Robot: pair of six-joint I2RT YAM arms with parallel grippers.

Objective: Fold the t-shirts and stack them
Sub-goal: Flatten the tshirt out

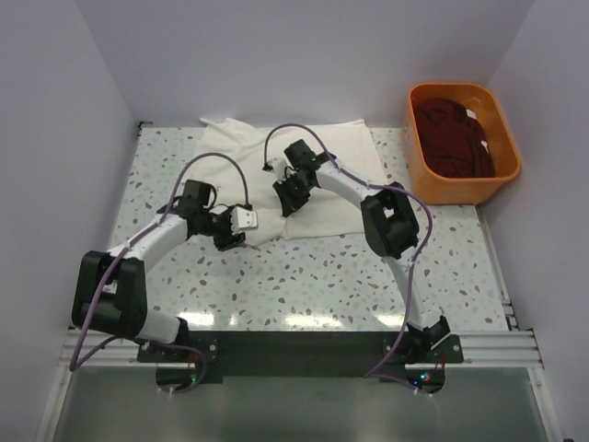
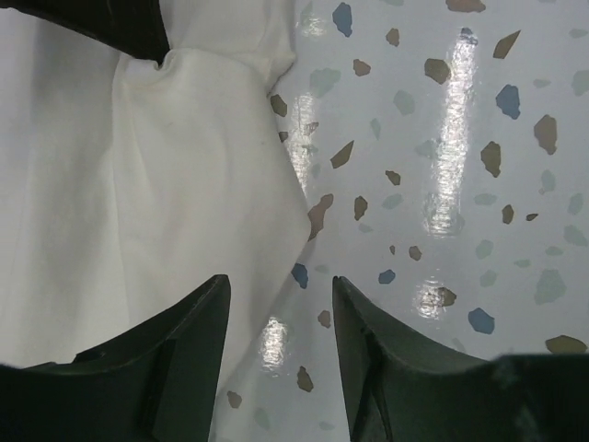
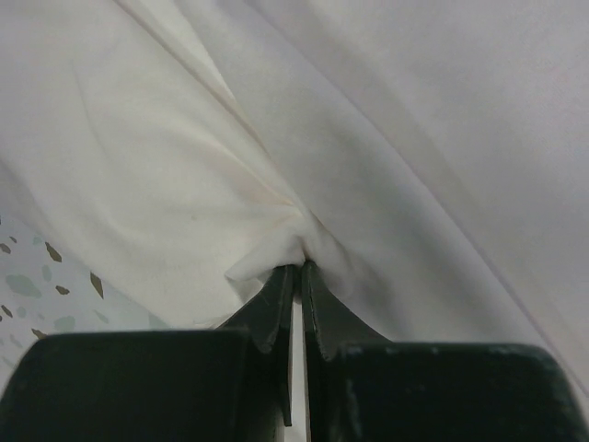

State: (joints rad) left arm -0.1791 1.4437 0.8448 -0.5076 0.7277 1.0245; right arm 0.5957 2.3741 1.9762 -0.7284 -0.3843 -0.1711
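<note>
cream tee (image 1: 336, 166) flat, long axis left-right | R tool (image 3: 299, 269) clamped on its fold; L tool (image 2: 280, 285) apart at edge

I'm looking down on a speckled terrazzo table (image 1: 304, 276), pale with grey, brown and blue flecks. Overhead light glares off it in bright streaks near the front edge. From the left wrist view I get the same tabletop (image 2: 479, 212) up close, with the chips sharp and two glossy reflections running across it. An orange plastic tub (image 1: 457, 192) sits at the far right corner, just beside the right wall (image 1: 552, 110). The plain white back wall (image 1: 304, 55) and left wall (image 1: 55, 138) close in the other sides. A silver metal rail (image 1: 497, 345) runs along the near edge.
</note>
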